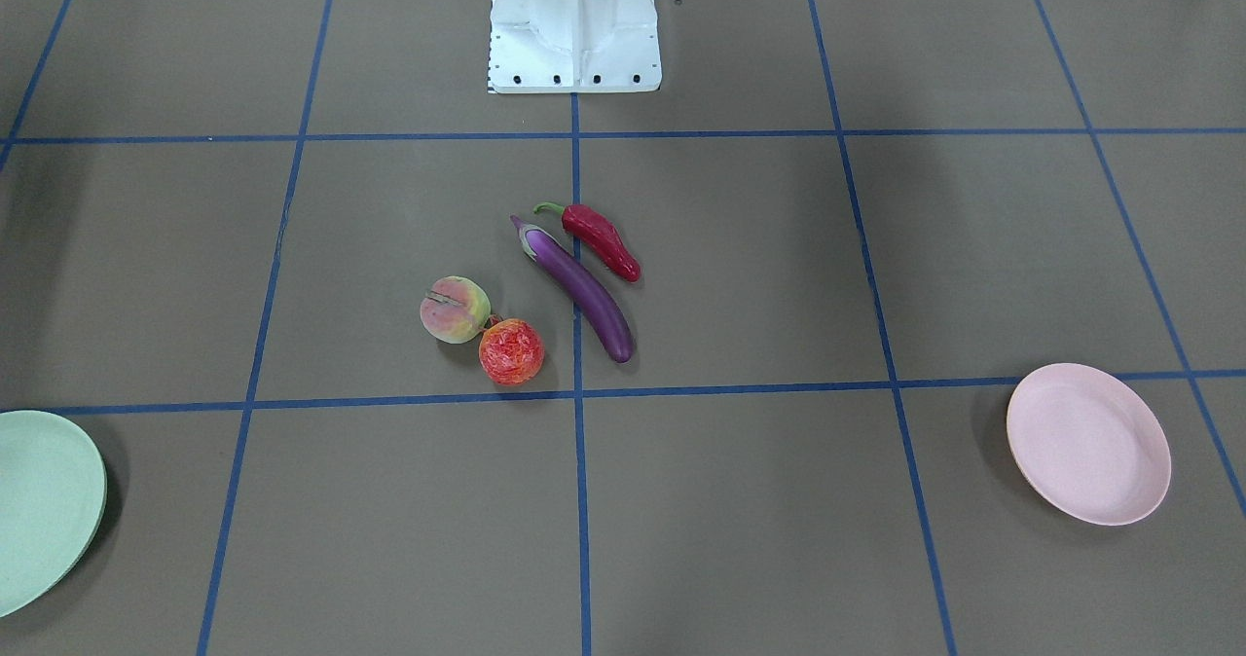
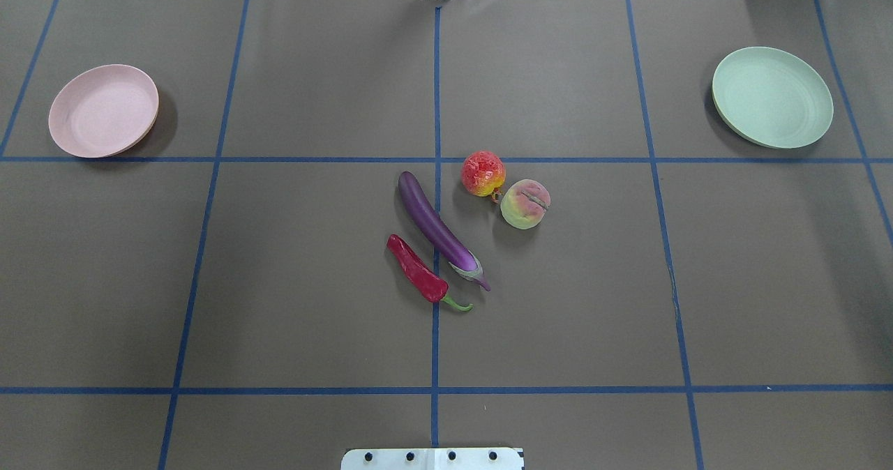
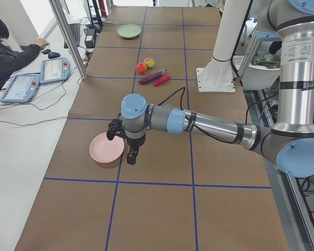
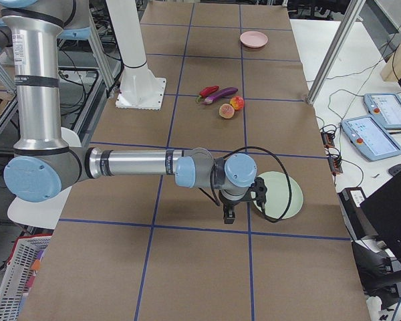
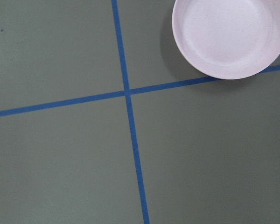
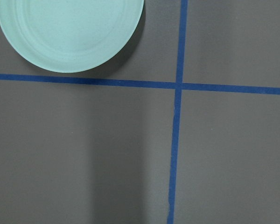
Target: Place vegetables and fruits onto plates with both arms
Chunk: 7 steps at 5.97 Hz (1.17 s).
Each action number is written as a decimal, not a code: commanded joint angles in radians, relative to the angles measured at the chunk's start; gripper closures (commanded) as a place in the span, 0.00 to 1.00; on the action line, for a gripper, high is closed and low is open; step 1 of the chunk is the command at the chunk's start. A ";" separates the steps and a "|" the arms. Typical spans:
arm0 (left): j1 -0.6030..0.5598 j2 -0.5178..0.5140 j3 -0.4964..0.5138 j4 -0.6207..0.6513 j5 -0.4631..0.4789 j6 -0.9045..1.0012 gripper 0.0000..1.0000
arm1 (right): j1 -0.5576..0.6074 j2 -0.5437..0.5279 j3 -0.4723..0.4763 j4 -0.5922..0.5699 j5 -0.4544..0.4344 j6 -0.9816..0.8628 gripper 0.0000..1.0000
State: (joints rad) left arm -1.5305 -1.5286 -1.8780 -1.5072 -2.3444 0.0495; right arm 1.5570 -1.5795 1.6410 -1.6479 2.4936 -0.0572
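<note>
The purple eggplant (image 2: pixel 436 229) lies at the table's middle with the red chili pepper (image 2: pixel 417 269) beside it. The peach (image 2: pixel 525 203) and the red-orange fruit (image 2: pixel 483 173) touch each other just to the right. The pink plate (image 2: pixel 103 110) sits far left and the mint green plate (image 2: pixel 772 97) far right, both empty. My left gripper (image 3: pixel 131 156) hangs above the table beside the pink plate (image 3: pixel 107 148). My right gripper (image 4: pixel 228 214) hangs beside the green plate (image 4: pixel 277 195). Both grippers are open.
The white fixed base (image 2: pixel 432 458) stands at the robot's edge of the table. Blue tape lines (image 2: pixel 436 93) grid the brown surface. An operator (image 3: pixel 5 52) sits with teach pendants (image 3: pixel 36 78) on the white bench past the far edge.
</note>
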 commanded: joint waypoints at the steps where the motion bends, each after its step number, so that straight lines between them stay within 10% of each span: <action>1: 0.021 -0.043 -0.056 -0.016 0.000 -0.057 0.00 | 0.000 0.012 0.011 0.000 0.014 0.002 0.00; 4: 0.141 -0.143 -0.059 -0.004 -0.101 -0.159 0.00 | -0.002 0.069 0.003 0.000 0.013 0.000 0.00; 7: 0.394 -0.307 -0.063 -0.002 -0.090 -0.702 0.00 | -0.002 0.065 0.000 -0.001 0.014 0.002 0.00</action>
State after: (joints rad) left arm -1.2191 -1.7795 -1.9418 -1.5109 -2.4407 -0.4766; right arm 1.5564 -1.5124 1.6416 -1.6492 2.5079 -0.0553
